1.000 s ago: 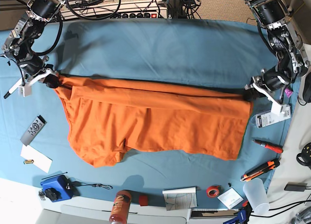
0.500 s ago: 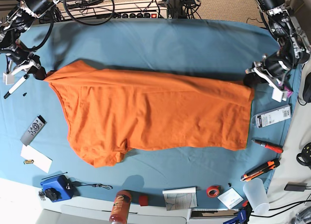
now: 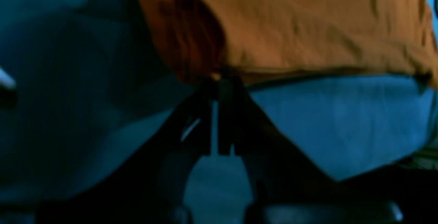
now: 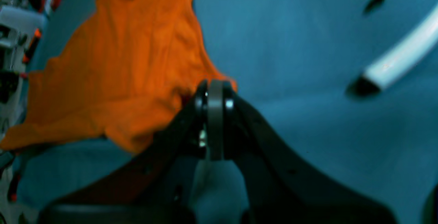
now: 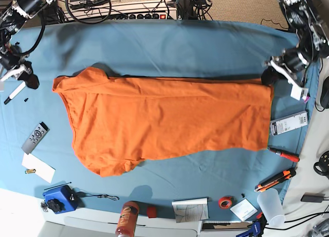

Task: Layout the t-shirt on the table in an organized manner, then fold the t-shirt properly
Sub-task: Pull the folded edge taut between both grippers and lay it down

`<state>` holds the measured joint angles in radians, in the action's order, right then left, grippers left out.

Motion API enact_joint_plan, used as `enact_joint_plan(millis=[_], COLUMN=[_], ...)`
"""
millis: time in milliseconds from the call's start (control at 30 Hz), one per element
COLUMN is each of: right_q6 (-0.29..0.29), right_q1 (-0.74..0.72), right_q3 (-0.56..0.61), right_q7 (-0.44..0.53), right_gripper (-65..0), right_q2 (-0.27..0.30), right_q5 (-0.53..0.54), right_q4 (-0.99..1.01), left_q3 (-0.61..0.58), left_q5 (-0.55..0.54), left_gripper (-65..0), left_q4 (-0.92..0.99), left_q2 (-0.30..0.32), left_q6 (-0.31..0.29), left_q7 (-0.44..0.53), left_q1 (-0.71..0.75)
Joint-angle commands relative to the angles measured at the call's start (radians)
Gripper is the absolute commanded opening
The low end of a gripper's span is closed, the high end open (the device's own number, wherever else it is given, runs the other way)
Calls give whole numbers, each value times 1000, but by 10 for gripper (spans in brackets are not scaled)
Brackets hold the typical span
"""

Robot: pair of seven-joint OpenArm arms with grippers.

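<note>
The orange t-shirt [image 5: 164, 119] lies spread sideways across the teal table [image 5: 180, 47]. At the base view's right, my left gripper [image 5: 267, 76] sits on the shirt's far right corner. In the left wrist view the left gripper [image 3: 220, 78] is shut on the t-shirt [image 3: 308, 29] at its hem. At the left, my right gripper [image 5: 30, 81] is shut and stands a little apart from the shirt's left corner. The right wrist view shows that right gripper [image 4: 214, 85] closed, with the t-shirt [image 4: 119, 63] just beyond its tips.
A white marker [image 5: 14, 93], a remote [image 5: 35, 137], a paper slip [image 5: 38, 167] and a blue box [image 5: 59, 198] lie along the left. An orange bottle [image 5: 127, 216] and a tape roll [image 5: 224, 202] stand in front. A screwdriver [image 5: 282, 155], a cutter [image 5: 275, 180] and a cup [image 5: 271, 206] are at the right.
The left gripper drew the shirt's right end toward the back and right; the fold along the upper edge is still there. The right gripper slid further left and came off the shirt's corner.
</note>
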<state>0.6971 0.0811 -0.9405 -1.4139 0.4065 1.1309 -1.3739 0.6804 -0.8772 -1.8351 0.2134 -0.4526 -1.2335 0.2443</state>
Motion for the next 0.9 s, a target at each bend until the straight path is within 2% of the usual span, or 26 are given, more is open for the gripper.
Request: enact_joint_plan(millis=[0,200,500,600,633,700,733,867], right_q6=[1,1,1,1,1,1,1,1], right_q1=[6,82,68,68,69,69,68,50], right_q3=[-6,-23,-27,-27,-27,-27,-27,-22], right_q7=[18,18,18,18,18,18,18,18], right_gripper=[-650,-650,-650,-650,-615,-486,-448,-440], right_q2=[26,26,23,23,23,23,23,23], right_q5=[44,86,78,44,31,16,17,15], right_q4=[-20,-121,-151,-151,-151,-151,-151,-151], left_q3=[4,4,4,4,4,4,4,4], left_q5=[-20,-18,10,12,12,12,12,13], left_gripper=[-650,-650,-650,-650,-650,-650,-650,-650], left_q4=[-34,-68,-68,-68,-68,-68,-68,-68], left_q2=[14,14,15,19,22,23,22,23], left_q6=[-1,-1,-5,-5,-5,-5,-5,-5], left_q7=[14,22,52,56,55,56,55,55], left_q1=[9,78,82,82,82,82,82,82])
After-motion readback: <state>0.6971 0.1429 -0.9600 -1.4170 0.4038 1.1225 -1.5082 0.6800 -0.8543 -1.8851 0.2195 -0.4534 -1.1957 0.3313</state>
